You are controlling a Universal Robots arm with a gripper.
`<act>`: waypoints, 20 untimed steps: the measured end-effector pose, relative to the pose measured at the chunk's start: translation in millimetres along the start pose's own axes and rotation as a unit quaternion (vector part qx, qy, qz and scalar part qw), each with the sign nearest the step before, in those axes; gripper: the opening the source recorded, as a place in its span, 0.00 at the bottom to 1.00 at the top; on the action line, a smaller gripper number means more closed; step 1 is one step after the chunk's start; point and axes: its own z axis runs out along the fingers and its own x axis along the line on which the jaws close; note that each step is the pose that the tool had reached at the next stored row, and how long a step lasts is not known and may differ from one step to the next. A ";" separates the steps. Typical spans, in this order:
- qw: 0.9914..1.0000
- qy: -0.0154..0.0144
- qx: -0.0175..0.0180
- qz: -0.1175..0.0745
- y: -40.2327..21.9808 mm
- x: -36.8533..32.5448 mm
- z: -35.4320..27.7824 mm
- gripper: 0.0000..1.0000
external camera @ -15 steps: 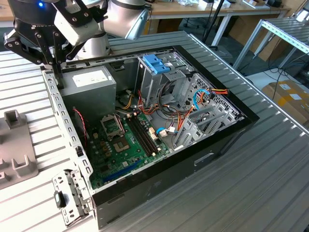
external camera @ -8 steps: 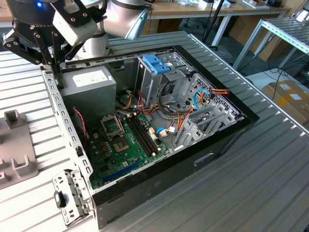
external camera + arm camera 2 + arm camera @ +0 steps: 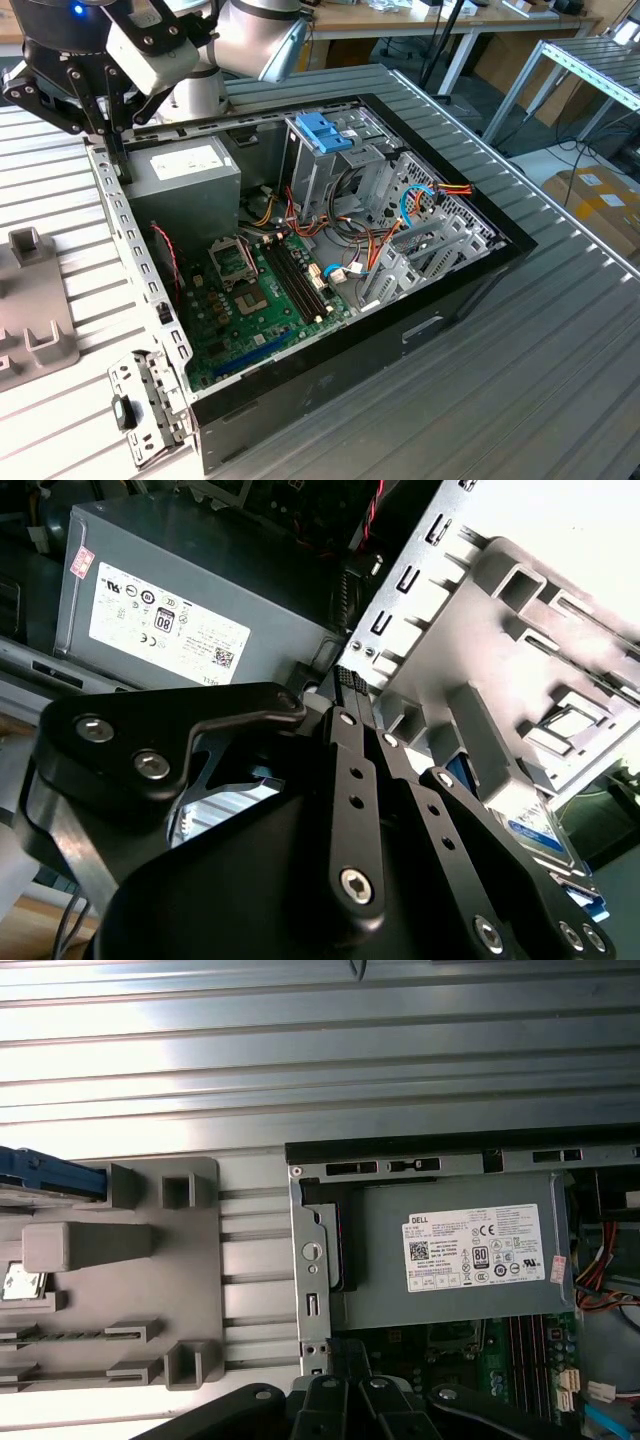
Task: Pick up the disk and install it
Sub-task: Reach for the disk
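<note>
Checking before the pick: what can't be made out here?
Disk: first wrist view, cut off by the picture's edge; second wrist view, mostly behind the gripper.
Inside of the cage under the blue latch: exterior view, hidden by its own walls.

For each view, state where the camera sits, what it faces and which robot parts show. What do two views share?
Exterior view: off the arm, high, looking down into the open black computer case; grey robot arm shows.
First wrist view: on the arm, looking down past the black end effector at the grey plastic fixture.
Second wrist view: likewise, along the end effector.
Both share the grey metal power supply box.
</note>
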 end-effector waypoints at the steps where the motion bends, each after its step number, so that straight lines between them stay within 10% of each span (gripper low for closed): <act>1: 1.000 0.000 0.000 0.000 0.0 0.2 0.0 0.11; 20: 1.000 0.000 0.000 0.000 -0.3 4.5 -0.1 0.11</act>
